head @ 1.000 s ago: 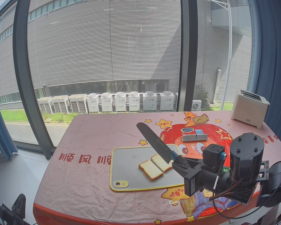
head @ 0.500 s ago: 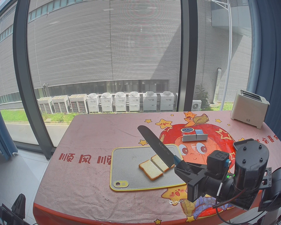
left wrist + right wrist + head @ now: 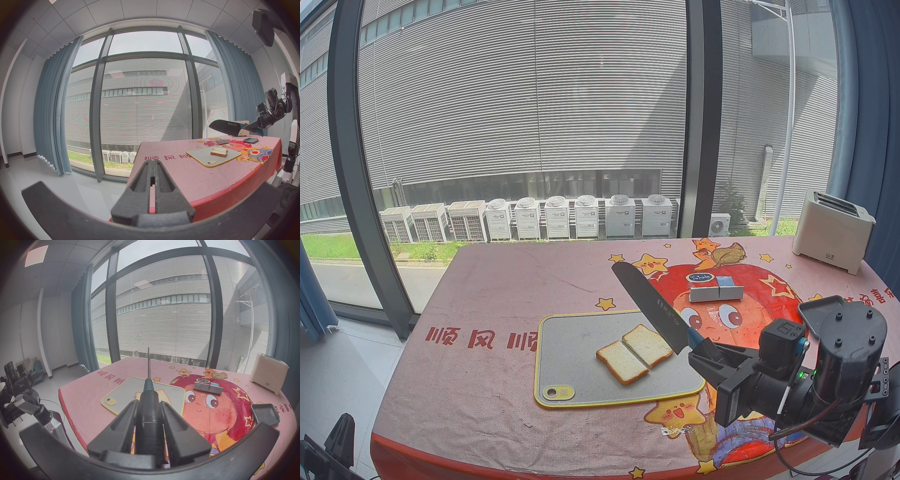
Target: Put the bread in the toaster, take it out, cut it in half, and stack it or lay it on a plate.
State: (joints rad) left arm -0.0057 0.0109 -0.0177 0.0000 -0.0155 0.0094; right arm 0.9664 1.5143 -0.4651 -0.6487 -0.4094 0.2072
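Observation:
Two toasted bread halves [image 3: 622, 362] [image 3: 647, 345] lie side by side on the grey, yellow-edged cutting board [image 3: 575, 350]. My right gripper [image 3: 706, 361] is shut on the handle of a dark knife [image 3: 651, 305]. It holds the knife in the air over the board's right edge, with the blade pointing up and away, just right of the bread. In the right wrist view the knife [image 3: 148, 365] runs straight out from the gripper [image 3: 149, 408]. My left gripper [image 3: 152, 181] is shut on nothing, low and off the table's left side. The cream toaster [image 3: 832, 231] stands at the far right. A dark square plate [image 3: 265, 413] lies in front of it.
A small grey and blue knife rest [image 3: 715, 289] sits on the tablecloth behind the board. The pink table [image 3: 487, 400] stands against a large window. The plate [image 3: 814, 307] is partly hidden behind my right arm in the head view.
My right arm has drawn back to the right with the knife. The blade no longer crosses the bread, and both halves now lie uncovered.

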